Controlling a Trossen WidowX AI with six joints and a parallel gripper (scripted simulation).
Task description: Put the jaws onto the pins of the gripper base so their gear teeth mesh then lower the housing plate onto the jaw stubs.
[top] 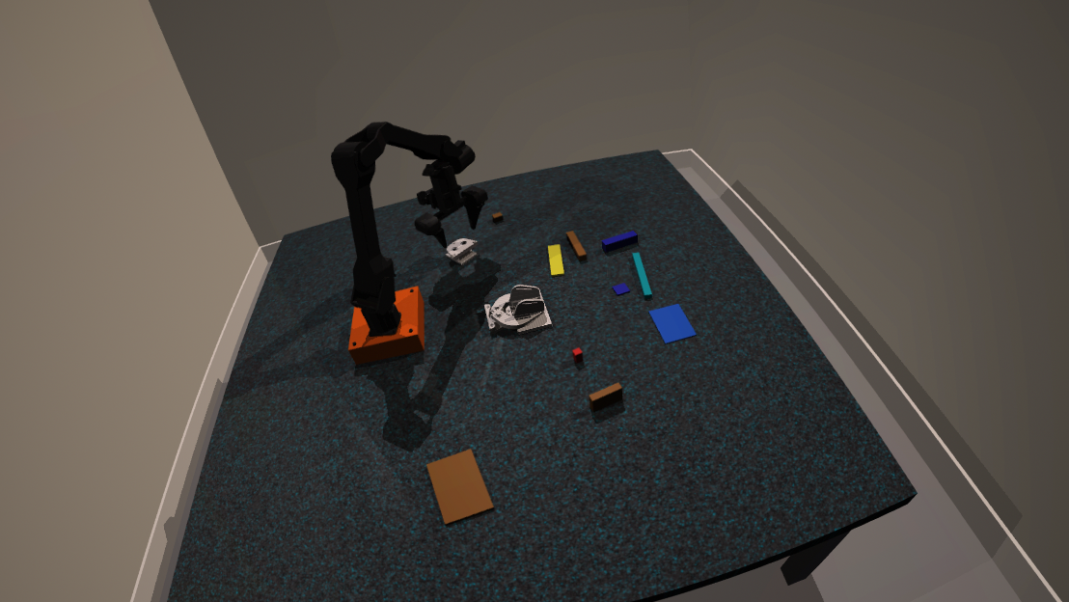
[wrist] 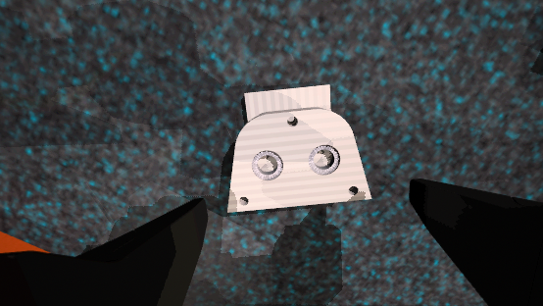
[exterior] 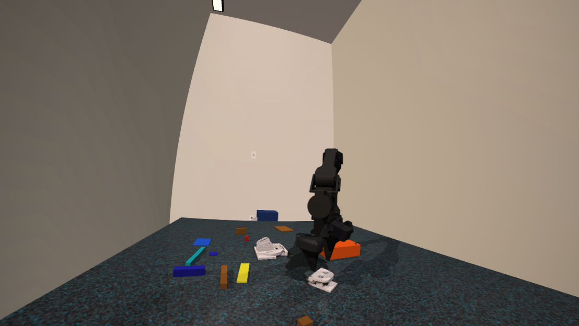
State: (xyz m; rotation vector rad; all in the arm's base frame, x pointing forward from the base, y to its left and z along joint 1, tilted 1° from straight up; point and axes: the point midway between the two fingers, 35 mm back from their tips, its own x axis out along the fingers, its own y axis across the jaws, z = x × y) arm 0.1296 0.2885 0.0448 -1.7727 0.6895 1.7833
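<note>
The white housing plate has two round holes on top and a ribbed block below. It stands on the table, behind and left of the gripper base in the top view. My gripper is open and empty above the housing plate, with one finger on each side of it in the wrist view. The white gripper base lies at the middle of the table. The jaws are on it; whether their teeth mesh is too small to tell.
A yellow block, a brown block, a dark blue block and a teal strip lie beyond the gripper base. A small brown block lies near the housing plate.
</note>
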